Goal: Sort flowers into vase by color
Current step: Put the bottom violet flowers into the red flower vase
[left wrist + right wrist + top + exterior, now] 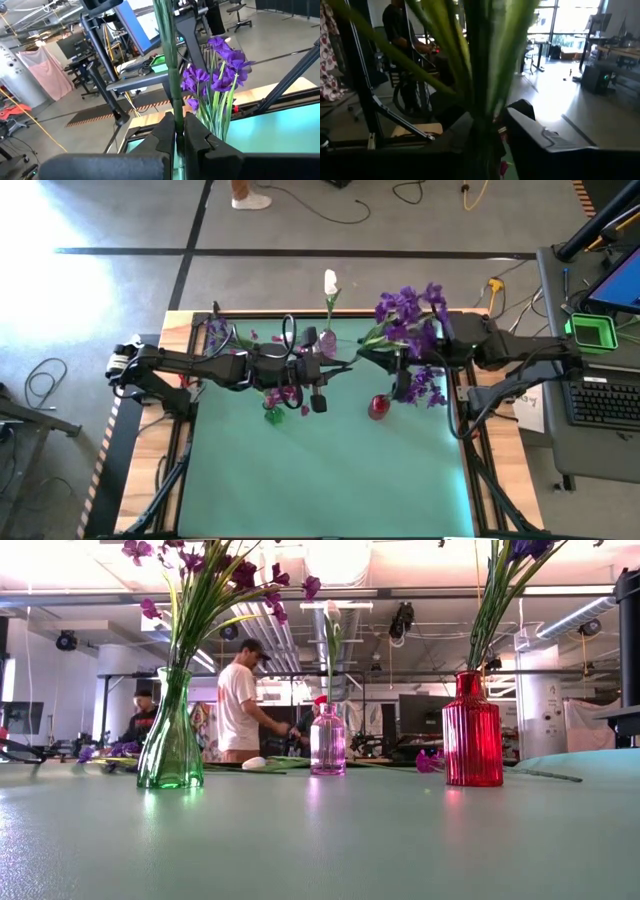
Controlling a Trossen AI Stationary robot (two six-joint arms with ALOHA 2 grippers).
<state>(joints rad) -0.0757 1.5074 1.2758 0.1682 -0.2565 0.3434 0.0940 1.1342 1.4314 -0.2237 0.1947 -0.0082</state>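
Note:
Three vases stand mid-table. The green vase [273, 415] [170, 740] holds magenta flowers [240, 580]. The pink vase [327, 340] [327, 740] holds one white bud [330, 281]. The red vase [378, 407] [472, 730] has green stems rising from it, with purple flowers [408, 315] above. My left gripper [312, 375] [176, 140] hangs between the green and pink vases, shut on a green stem. My right gripper [405, 370] [482, 132] is above the red vase, shut on a bunch of stems. Neither gripper shows in the low view. My left gripper pinches one green stem [173, 112] between its two fingers [197, 137]. The stem runs on past the fingers and out of the wrist view, so its bloom does not show there. My right gripper is shut around a bundle of several green stems and leaves [480, 107], fingers [530, 130] on either side; the bundle fans out beyond them.
Loose purple and magenta flowers [215, 332] [110, 753] lie near the table's far left corner. A white bud [255, 763] and a magenta bloom [430, 760] lie behind the vases. The near half of the green mat [330, 480] is bare. People stand in the room beyond.

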